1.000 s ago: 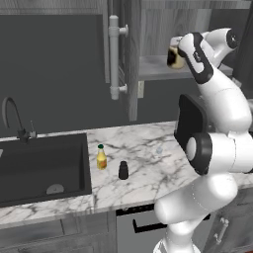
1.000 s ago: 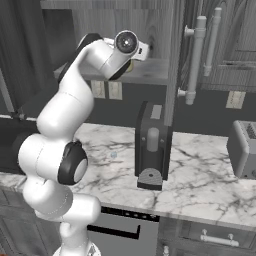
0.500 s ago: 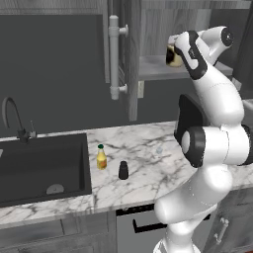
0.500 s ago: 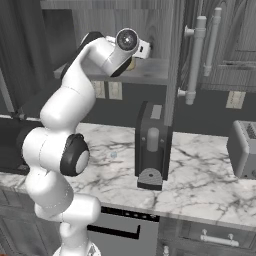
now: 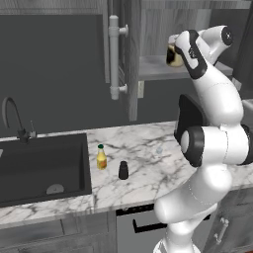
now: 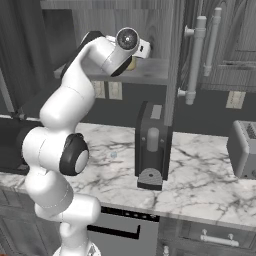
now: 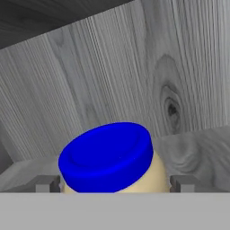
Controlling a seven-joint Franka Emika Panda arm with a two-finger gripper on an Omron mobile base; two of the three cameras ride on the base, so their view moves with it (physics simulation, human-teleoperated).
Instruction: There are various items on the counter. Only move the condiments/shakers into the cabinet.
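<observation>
The claw [image 7: 115, 184] is up inside the open cabinet [image 5: 148, 29], and one jar [image 7: 110, 157] with a blue lid sits between its two fingertips [image 7: 45, 183], on the grey shelf [image 5: 153, 69]. Each tip stands a little clear of the jar's sides, so the claw is spread wide and does not pinch the jar. From the left base camera the jar [image 5: 173, 55] appears as a dark-and-cream shape just in front of the hand. Behind the jar rises the cabinet's wood-grain back wall.

Far below the claw lies the marble counter [image 5: 143, 163]. Two small items stand on it, close together but not touching: one yellow bottle [image 5: 101, 158] with a green cap and one black shaker [image 5: 123, 170]. One dark sink [image 5: 42, 165] lies beside them. One black coffee machine [image 6: 152, 150] stands below the claw, and one long pale bar handle [image 5: 114, 57] hangs on the cabinet door.
</observation>
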